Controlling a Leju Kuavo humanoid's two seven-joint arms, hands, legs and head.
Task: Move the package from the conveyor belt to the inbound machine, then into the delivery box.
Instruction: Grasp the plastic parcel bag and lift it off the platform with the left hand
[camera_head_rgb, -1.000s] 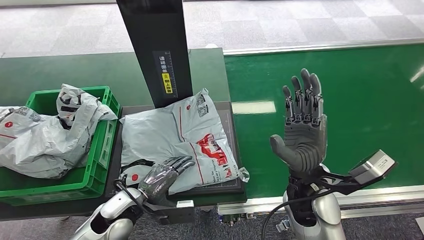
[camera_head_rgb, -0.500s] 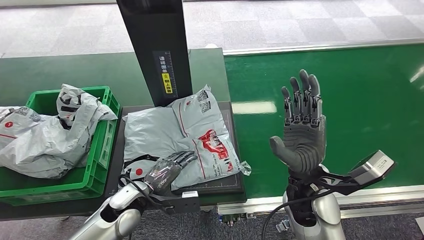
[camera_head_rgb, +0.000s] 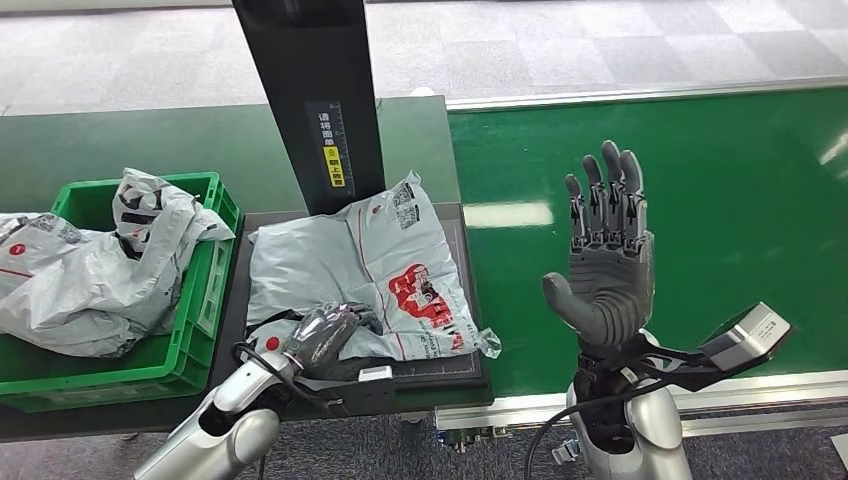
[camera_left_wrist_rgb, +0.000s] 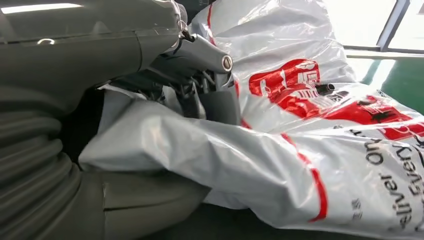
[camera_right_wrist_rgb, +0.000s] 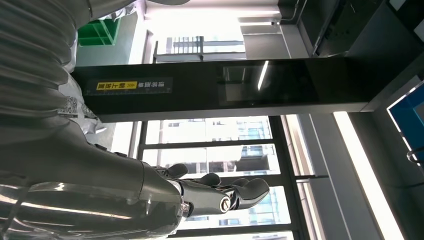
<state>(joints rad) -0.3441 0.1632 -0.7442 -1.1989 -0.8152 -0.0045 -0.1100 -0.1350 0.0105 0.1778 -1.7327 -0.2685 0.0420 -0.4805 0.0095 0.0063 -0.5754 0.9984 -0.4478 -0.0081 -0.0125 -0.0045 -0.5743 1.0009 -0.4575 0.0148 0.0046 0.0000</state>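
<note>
The grey package (camera_head_rgb: 360, 275) lies on the black machine plate (camera_head_rgb: 465, 372), the left hand (camera_head_rgb: 325, 337) is squeezing its near edge, the right hand (camera_head_rgb: 605, 260) is up and spread wide, so I'd say hold tight and lift slowly toward the green box (camera_head_rgb: 205, 290).

The head view looks forward and down from in front of the black scanner column (camera_head_rgb: 308, 100), taking in the whole bench. The left wrist view sits very close behind the left hand (camera_left_wrist_rgb: 195, 75), pressed against the grey package (camera_left_wrist_rgb: 310, 150) at the column's foot. The right wrist view, turned sideways, faces the same column (camera_right_wrist_rgb: 225, 90) from farther off.
</note>
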